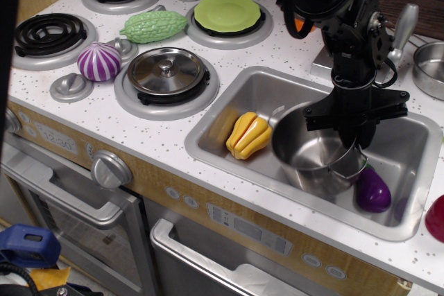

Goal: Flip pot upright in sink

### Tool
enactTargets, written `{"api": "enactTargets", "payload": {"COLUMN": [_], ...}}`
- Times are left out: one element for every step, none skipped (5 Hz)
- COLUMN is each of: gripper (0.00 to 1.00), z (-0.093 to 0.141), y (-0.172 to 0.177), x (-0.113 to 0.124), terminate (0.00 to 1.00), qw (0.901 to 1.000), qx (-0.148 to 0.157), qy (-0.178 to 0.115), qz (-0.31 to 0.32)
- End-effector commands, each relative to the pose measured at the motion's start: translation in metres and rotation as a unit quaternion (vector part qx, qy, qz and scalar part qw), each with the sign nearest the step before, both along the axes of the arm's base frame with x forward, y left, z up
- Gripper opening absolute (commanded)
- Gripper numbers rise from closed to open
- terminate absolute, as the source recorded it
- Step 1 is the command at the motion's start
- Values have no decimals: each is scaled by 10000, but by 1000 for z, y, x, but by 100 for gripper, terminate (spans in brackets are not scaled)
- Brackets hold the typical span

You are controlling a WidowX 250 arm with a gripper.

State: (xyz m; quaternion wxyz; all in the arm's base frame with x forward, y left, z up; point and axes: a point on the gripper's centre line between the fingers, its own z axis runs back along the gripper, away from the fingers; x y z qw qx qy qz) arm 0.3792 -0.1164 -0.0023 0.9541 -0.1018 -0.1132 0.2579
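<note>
The shiny steel pot (309, 159) stands mouth-up in the middle of the sink (255, 93), tilted a little toward the front left. Its wire loop handle shows at its right side. My black gripper (352, 138) reaches straight down from the arm above and is shut on the pot's right rim. The fingertips are partly hidden by the rim. The pot's underside is hidden, so I cannot tell whether it rests on the basin floor.
A yellow toy pepper (250, 135) lies in the sink left of the pot, a purple eggplant (373, 190) right of it. The faucet (402, 27) stands behind. A lidded pan (166, 71), green plate (227, 12), purple onion (98, 61) and green gourd (154, 25) sit on the stove.
</note>
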Motion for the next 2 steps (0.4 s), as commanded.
{"api": "enactTargets", "payload": {"gripper": [100, 100], "z": [16, 16], "y": [-4, -4], "x": [7, 7], "terminate": [0, 100], "qw": [9999, 9999], "qx": [39, 39], "qy": [-160, -160], "qz": [15, 15]}}
